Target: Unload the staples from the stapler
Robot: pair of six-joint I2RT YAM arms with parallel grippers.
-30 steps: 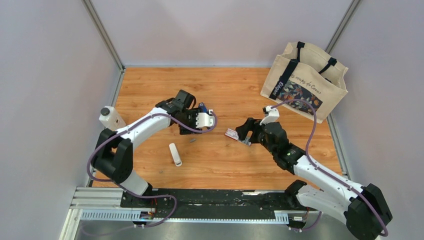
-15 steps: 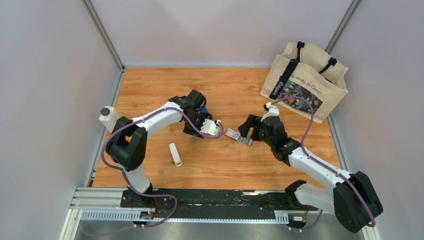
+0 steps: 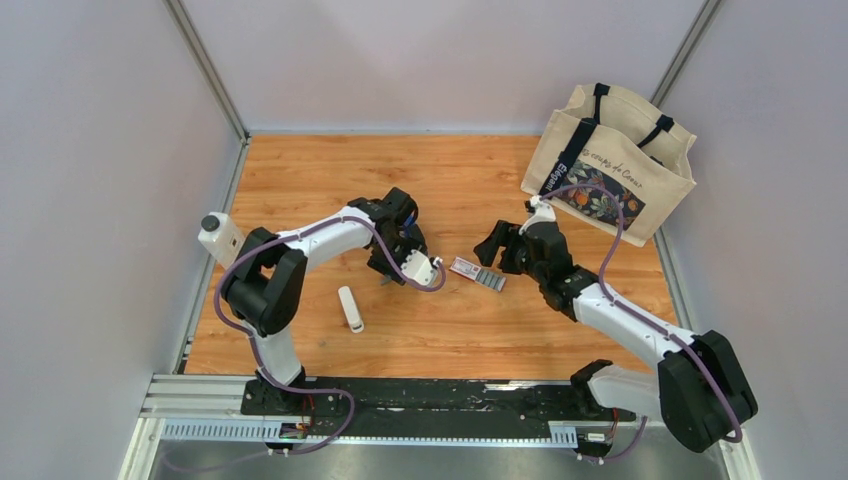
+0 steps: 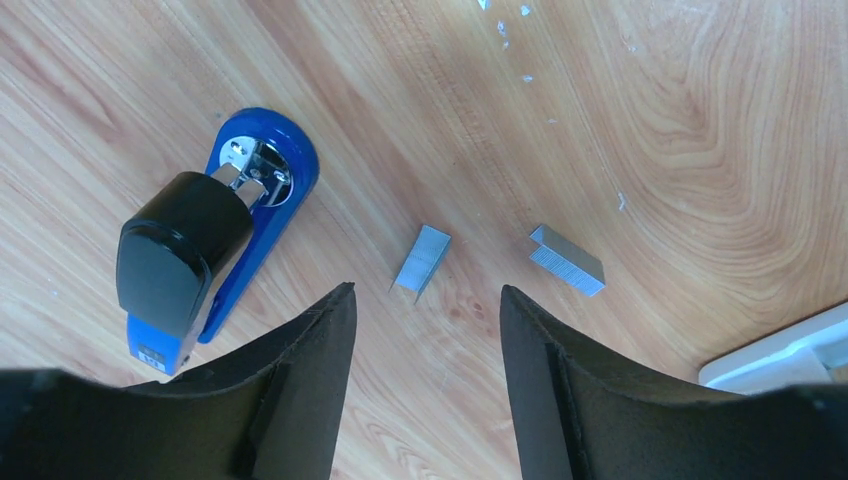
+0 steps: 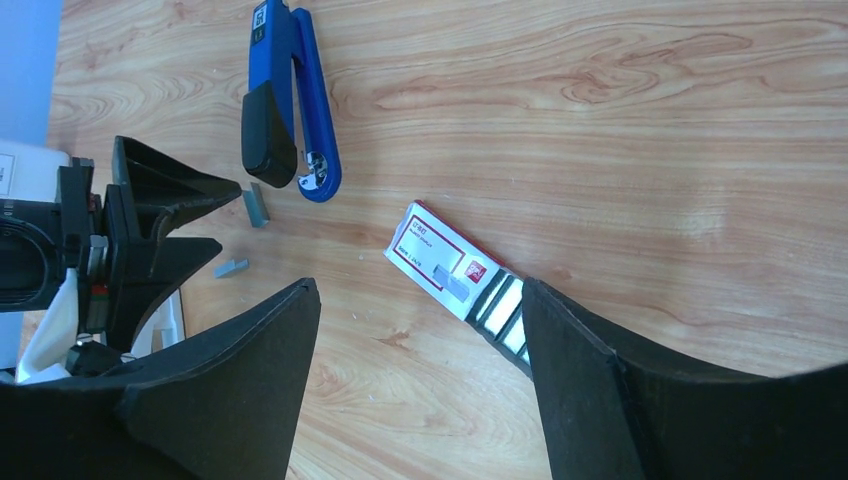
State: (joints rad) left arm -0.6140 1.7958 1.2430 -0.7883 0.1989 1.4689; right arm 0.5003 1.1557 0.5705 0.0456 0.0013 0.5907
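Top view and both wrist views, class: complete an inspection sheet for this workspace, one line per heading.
Surface: wooden table, a few pale flecks.
Job's things: stapler lying free; two staple strips loose beside it.
Clutter: staple box, white stick, white block at left edge.
Grippers: left gripper and right gripper open, empty.
Cables: purple cable looping along each arm.
Surroundings: tote bag at far right; plain walls.

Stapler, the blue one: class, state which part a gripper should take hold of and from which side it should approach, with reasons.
Probably the middle of the stapler, pinched across its narrow width, coming straight down from above. It lies long and slim on the table, with bare wood along both long sides for fingers.
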